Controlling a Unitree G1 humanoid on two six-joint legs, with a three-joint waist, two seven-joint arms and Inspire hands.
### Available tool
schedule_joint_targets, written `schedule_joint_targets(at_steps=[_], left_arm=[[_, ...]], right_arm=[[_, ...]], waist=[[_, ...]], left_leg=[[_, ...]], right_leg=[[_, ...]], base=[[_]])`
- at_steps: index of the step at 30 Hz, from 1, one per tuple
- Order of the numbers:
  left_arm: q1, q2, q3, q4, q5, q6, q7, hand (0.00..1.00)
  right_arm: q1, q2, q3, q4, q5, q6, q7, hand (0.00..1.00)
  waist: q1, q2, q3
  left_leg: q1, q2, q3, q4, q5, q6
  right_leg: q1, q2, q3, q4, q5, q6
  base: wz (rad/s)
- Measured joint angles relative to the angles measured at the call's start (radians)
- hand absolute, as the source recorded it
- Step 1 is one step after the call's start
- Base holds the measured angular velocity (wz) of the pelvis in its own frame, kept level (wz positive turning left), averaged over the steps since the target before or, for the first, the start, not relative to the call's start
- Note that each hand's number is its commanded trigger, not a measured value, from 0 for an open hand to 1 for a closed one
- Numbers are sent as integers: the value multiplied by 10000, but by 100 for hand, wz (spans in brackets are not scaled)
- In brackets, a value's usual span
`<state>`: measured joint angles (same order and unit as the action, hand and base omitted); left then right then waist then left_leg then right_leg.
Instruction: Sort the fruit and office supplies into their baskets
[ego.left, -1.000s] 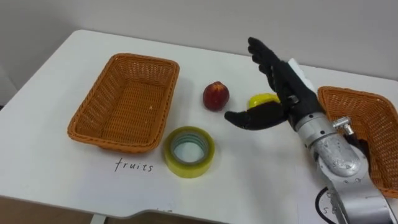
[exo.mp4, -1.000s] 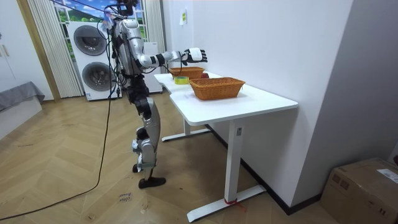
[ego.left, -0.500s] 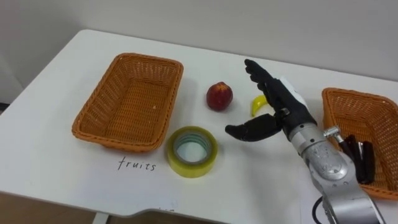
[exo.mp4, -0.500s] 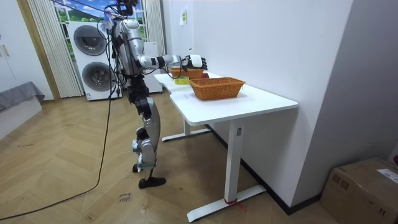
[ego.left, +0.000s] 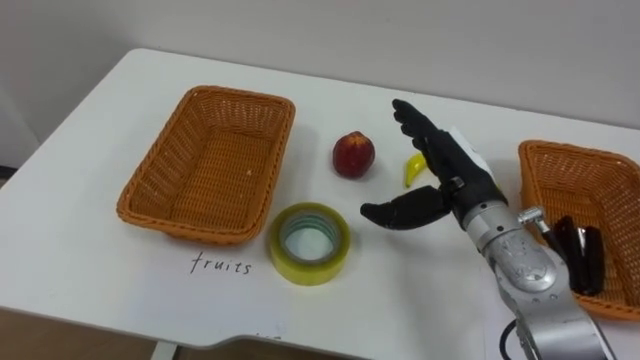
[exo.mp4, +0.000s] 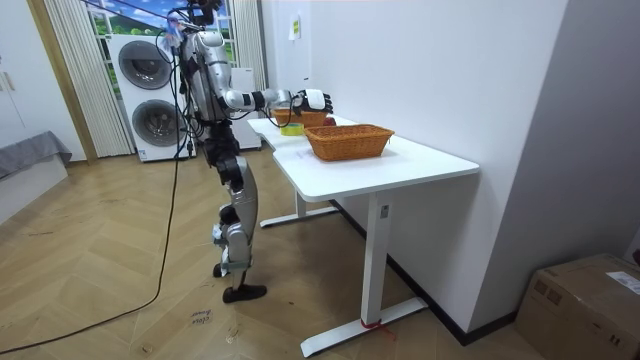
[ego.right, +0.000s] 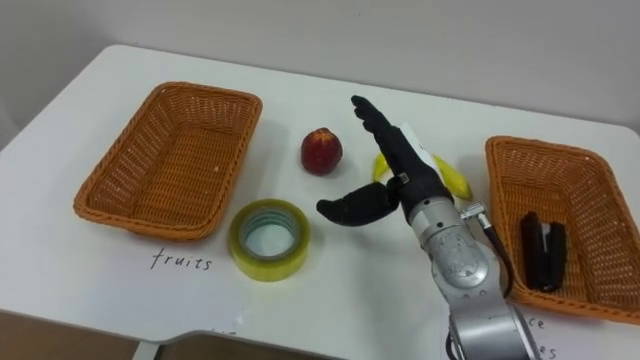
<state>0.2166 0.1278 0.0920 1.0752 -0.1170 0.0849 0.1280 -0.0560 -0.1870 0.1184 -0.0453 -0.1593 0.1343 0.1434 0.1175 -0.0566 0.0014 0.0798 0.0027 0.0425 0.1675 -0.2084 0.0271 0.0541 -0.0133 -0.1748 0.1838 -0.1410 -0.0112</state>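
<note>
Right eye view shows two baskets (ego.right: 170, 160) (ego.right: 580, 190), one peach (ego.right: 321, 150).

Bright, even light on the white table (ego.left: 420, 290); soft, faint shadows beneath the right hand (ego.left: 452, 168) and, to its left, beside the tape (ego.left: 307, 243) and basket (ego.left: 163, 162).

White table (exo.mp4: 420, 160); stacked washing machines (exo.mp4: 150, 95); cardboard box (exo.mp4: 585, 300) on wooden floor (exo.mp4: 80, 240).

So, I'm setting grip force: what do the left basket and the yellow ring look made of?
The left basket looks like woven wicker or rattan, matte orange-brown: its crossing strands show. The ring seems a roll of glossy yellow-green plastic tape, going by its smooth, sheeny wound band.
</note>
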Motion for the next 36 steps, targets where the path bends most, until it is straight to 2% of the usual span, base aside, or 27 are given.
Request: schedule_joint_targets(at_steps=[10, 17, 20, 30, 33, 36], left_arm=[[-23, 16, -203, -45, -17, -40, 169, 0], [-104, 63, -181, -40, 1, -61, 178, 0], [-142, 67, -175, -39, 5, -61, 159, 0], [-147, 65, -172, -33, 3, -6, 174, 0], [-167, 64, -176, -35, -11, 3, 177, 0], [-221, 63, -182, -45, -5, 50, 191, 0]], right_arm=[[-98, 5, 3, -17, 19, -3, 6, 0], [-328, 0, 173, -216, -13, -5, -10, 0], [-386, 0, 180, -294, -38, -5, -3, 0], [-650, 0, 183, -275, -33, 3, -5, 0], [-650, 1, 225, -240, 10, 17, -5, 0], [-650, 1, 449, -230, -6, 218, -3, 0]], waist=[[8, -48, -8], [52, -175, -65], [204, -200, -71], [309, -207, -13], [345, -205, 56], [354, -208, 127]], left_leg=[[-63, -10, -34, 10, 7, 2], [-159, -21, -117, 24, 18, -6], [-165, -20, -170, 18, 19, -7], [-192, -22, -217, 15, 18, -8], [-192, -24, -209, 17, 18, -8], [-203, -24, -226, 20, 17, -9]], right_leg=[[-35, -16, -58, -8, -2, 3], [-42, -20, -163, -121, -2, 3], [-30, -18, -211, -122, -2, 3], [-17, -22, -278, -122, -2, 3], [-18, -20, -282, -123, -2, 3], [-28, -18, -284, -127, -2, 3]], base=[[0], [3], [5], [2], [0], [0]])
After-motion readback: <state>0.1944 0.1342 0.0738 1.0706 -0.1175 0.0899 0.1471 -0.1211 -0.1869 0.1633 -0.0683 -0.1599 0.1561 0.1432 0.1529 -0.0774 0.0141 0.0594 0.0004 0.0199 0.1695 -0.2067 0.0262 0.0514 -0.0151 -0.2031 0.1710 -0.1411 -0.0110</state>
